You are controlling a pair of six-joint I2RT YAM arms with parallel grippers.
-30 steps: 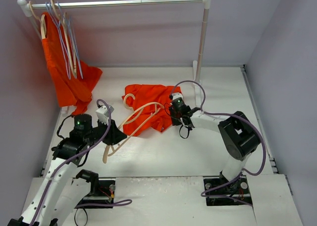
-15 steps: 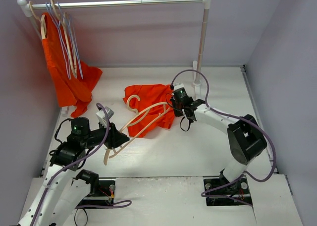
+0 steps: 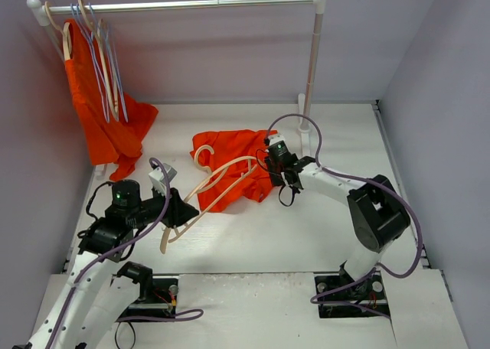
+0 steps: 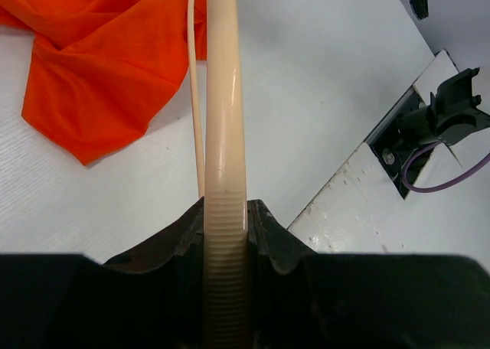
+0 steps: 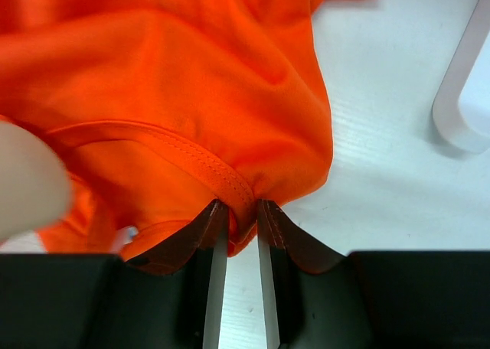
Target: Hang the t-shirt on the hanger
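Note:
The orange-red t-shirt (image 3: 230,151) lies crumpled on the table's middle. The cream hanger (image 3: 218,182) lies slanted over its near edge, hook (image 3: 200,156) at the shirt's left. My left gripper (image 3: 181,210) is shut on the hanger's lower arm; in the left wrist view the ribbed arm (image 4: 226,135) runs straight up from the gripper (image 4: 227,220), with the shirt (image 4: 99,66) to its left. My right gripper (image 3: 270,171) is at the shirt's right edge. In the right wrist view its slightly open fingers stand around the stitched collar hem of the shirt (image 5: 191,73). A blurred cream hanger part (image 5: 27,181) shows at the left.
A clothes rack (image 3: 184,4) spans the back, its right post (image 3: 310,73) just behind my right gripper and its foot (image 5: 467,96) near the fingers. A second orange garment (image 3: 103,123) and thin wire hangers (image 3: 96,50) hang at the rack's left end.
My right gripper has moved a little towards the back with the shirt's edge, bunching the shirt. The left arm and hanger have barely moved.

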